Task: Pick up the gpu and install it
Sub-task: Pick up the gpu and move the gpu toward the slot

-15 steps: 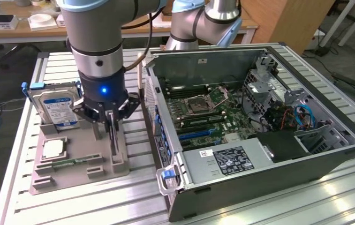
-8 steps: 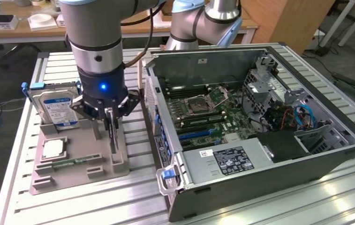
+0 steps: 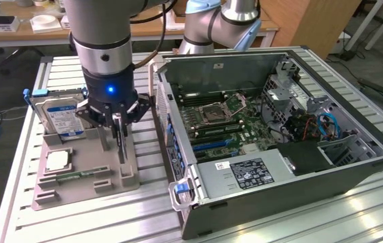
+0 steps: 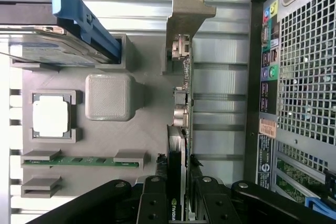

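Standing upright, the gpu (image 4: 182, 124) sits pinched between the fingers (image 4: 153, 203)

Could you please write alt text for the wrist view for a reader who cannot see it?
The gripper has its fingers closed on the gpu, which is held on edge above a gray holder tray. The tray holds a hard drive, a processor chip and a RAM stick; a computer case stands beside it.
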